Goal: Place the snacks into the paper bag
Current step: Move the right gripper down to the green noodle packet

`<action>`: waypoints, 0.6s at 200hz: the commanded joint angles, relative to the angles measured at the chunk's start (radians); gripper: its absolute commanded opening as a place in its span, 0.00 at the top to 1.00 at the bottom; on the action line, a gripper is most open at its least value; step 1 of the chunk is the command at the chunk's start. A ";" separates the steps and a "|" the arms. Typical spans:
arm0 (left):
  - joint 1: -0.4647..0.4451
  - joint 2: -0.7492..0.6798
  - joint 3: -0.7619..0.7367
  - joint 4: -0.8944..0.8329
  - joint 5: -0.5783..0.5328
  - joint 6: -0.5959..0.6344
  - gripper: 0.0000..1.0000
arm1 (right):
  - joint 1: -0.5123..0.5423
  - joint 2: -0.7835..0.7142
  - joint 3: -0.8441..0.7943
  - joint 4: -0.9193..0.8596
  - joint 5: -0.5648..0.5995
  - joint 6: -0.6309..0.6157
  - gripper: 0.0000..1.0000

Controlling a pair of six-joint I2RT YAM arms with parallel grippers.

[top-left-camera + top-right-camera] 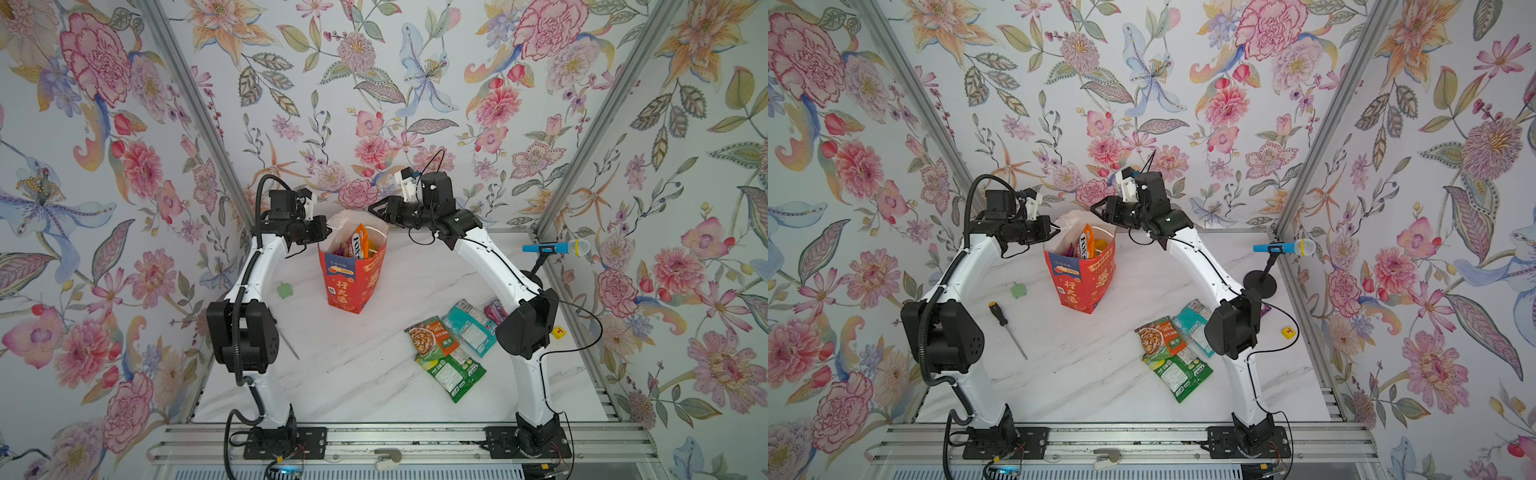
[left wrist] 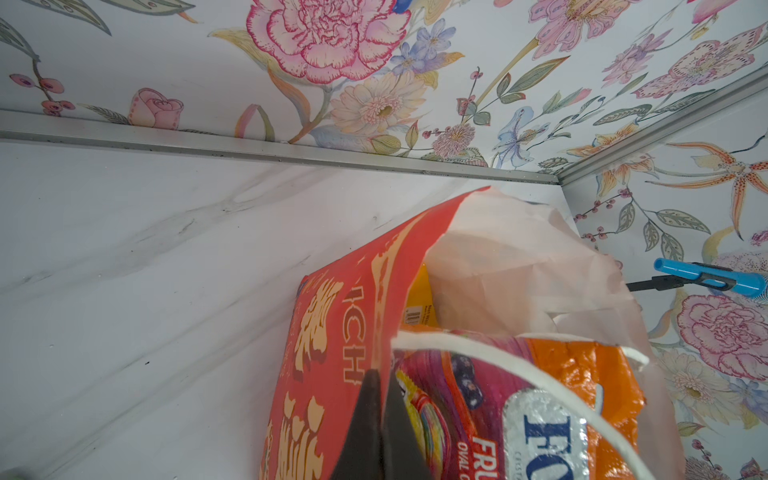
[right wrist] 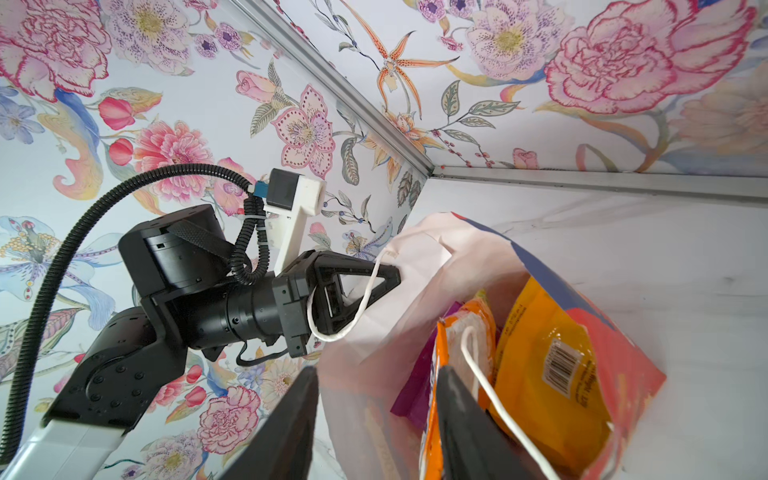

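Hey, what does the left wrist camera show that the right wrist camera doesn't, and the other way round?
Left wrist only: the blue microphone and the gold-lettered red front of the paper bag. Right wrist only: the left gripper seen whole, shut on the bag's white rim, and the right gripper, jaws apart. Both: the open bag, its white cord handle, the orange packet and the yellow packet inside.

arms [image 1: 266, 262]: white shells, black joints; hose [image 3: 187, 167]: black corrugated; left pincer [image 3: 392, 276]: black
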 commanded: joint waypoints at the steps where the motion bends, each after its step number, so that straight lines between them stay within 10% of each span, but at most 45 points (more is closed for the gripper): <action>1: -0.004 0.002 0.037 0.012 0.019 0.002 1.00 | -0.014 -0.130 -0.085 -0.035 0.061 -0.084 0.51; 120: -0.004 0.001 0.021 0.026 0.018 0.007 1.00 | -0.023 -0.800 -1.193 -0.043 0.316 -0.019 0.46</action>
